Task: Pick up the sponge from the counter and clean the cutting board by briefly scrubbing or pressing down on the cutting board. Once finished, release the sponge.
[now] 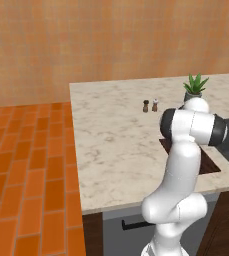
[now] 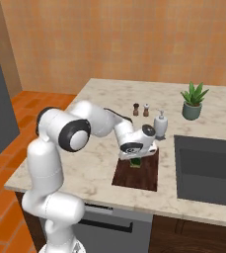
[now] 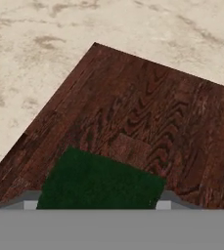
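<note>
The dark brown cutting board (image 3: 147, 112) lies on the beige marble counter (image 3: 30, 63), near its front edge (image 2: 140, 177). The dark green sponge (image 3: 101, 183) sits between my gripper's (image 3: 98, 204) two fingertips (image 3: 31, 204), which press against its sides, so the gripper is shut on it. From the right base view the gripper (image 2: 135, 159) points down with the sponge (image 2: 135, 162) low over the far half of the board; contact with the wood cannot be made out. In the left base view my arm covers most of the cutting board (image 1: 210, 164).
A dark sunken sink (image 2: 208, 165) lies right of the board. Behind the board stand a white soap dispenser (image 2: 160, 124), two small shakers (image 2: 135, 109) and a potted plant (image 2: 193, 101). The counter's left edge (image 1: 76, 150) drops to the orange tiled floor.
</note>
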Robot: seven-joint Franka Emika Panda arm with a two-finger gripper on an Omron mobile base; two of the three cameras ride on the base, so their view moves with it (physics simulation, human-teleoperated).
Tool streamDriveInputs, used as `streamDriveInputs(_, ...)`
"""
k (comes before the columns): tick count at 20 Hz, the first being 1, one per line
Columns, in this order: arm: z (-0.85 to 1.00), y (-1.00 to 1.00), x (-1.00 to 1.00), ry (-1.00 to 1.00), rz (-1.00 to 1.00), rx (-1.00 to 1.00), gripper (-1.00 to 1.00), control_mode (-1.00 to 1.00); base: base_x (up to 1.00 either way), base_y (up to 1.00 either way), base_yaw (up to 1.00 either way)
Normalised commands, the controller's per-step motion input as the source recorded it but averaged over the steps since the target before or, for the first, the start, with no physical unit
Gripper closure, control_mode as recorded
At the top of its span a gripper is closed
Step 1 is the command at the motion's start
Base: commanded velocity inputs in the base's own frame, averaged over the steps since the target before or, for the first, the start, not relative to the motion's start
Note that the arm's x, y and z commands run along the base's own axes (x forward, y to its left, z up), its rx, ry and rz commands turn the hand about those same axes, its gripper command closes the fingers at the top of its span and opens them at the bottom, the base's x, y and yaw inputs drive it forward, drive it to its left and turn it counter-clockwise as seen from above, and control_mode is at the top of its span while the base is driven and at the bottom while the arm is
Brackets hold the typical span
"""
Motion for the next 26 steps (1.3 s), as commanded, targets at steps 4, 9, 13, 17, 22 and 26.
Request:
streamDriveInputs(4, -0.30, 0.00, -0.79, 0.00, -0.08, 0.00, 1.00, -1.00, 0.00, 0.00, 0.00)
streamDriveInputs(9, -0.35, 0.00, -0.85, 0.00, -0.09, 0.00, 1.00, -1.00, 0.00, 0.00, 0.00)
streamDriveInputs(13, -0.36, 0.00, -1.00, 0.00, -0.12, 0.00, 1.00, -1.00, 0.00, 0.00, 0.00)
streamDriveInputs(17, -0.17, 0.00, -0.55, 0.00, -0.12, 0.00, 1.00, -1.00, 0.00, 0.00, 0.00)
streamDriveInputs(22, 0.00, 0.00, 0.26, 0.00, -0.09, 0.00, 1.00, -1.00, 0.00, 0.00, 0.00)
streamDriveInputs(26, 0.00, 0.00, 0.68, 0.00, -0.09, 0.00, 1.00, -1.00, 0.00, 0.00, 0.00)
